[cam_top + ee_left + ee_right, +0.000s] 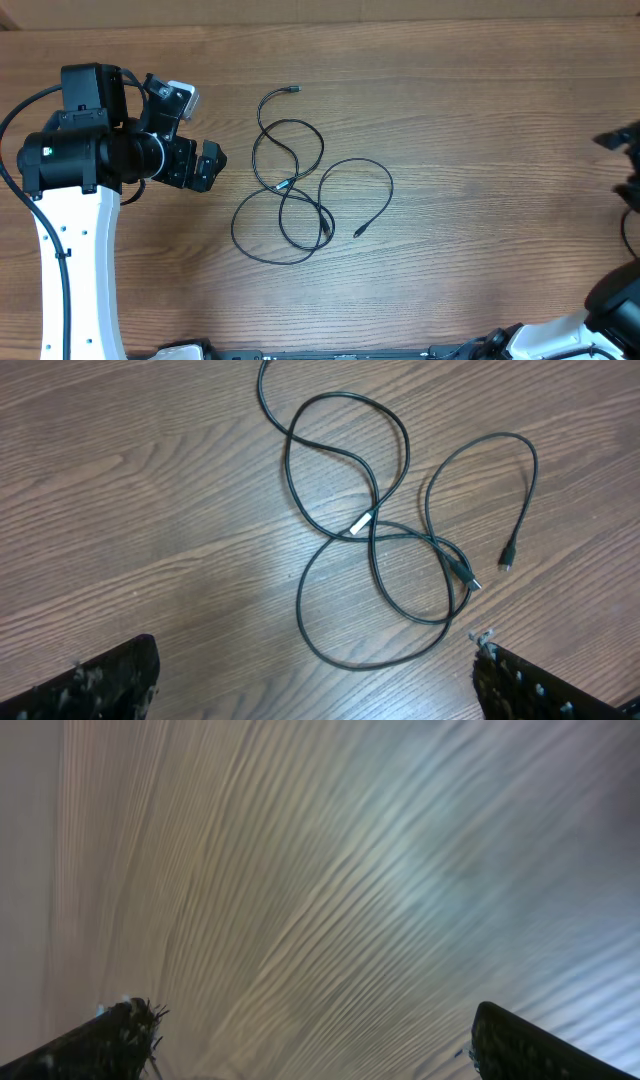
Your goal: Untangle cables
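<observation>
Thin black cables (pixel 290 190) lie tangled in overlapping loops at the middle of the wooden table, with small plugs at their ends. They also show in the left wrist view (pixel 375 530), crossing near a pale connector (pixel 360 523). My left gripper (pixel 208 167) is open and empty, just left of the tangle and apart from it; its fingertips (pixel 315 680) frame the lower loop. My right gripper (pixel 310 1040) is open and empty over bare, blurred wood. In the overhead view only part of the right arm (pixel 625 140) shows at the far right edge.
The wooden table (pixel 480 110) reaches a far edge along the top of the overhead view. The left arm's white base (pixel 75 270) stands at the left, the right arm's base (pixel 610 310) at the lower right corner.
</observation>
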Controlling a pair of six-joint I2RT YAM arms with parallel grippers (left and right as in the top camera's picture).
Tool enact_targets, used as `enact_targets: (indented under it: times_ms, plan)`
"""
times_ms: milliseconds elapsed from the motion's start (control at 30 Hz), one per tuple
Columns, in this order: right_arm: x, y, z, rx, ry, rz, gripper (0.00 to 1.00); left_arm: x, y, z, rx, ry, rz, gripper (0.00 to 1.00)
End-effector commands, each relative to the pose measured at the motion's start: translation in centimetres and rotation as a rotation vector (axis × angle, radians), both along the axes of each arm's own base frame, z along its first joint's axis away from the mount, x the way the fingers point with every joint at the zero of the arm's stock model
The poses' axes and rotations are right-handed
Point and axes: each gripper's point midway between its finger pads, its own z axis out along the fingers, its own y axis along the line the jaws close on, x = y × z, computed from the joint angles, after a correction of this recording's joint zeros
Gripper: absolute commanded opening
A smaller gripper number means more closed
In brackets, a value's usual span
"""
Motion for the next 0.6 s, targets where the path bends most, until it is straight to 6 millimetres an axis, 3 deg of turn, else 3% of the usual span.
enact_targets:
  times_ms: [0, 233, 567]
  plan:
    - [1.5, 3.1, 0.0, 0.011, -0.013, 0.112, 1.00, 0.0, -0.1, 0.4, -0.007, -0.011, -0.011, 1.00]
    - [4.1, 10.7, -0.1, 0.001, -0.010, 0.330, 1.00, 0.0, -0.1, 0.4, -0.007, -0.011, -0.011, 0.99]
    - [5.7, 21.4, -0.3, -0.053, -0.024, 0.626, 1.00, 0.0, -0.1, 0.4, -0.007, -0.011, -0.011, 1.00]
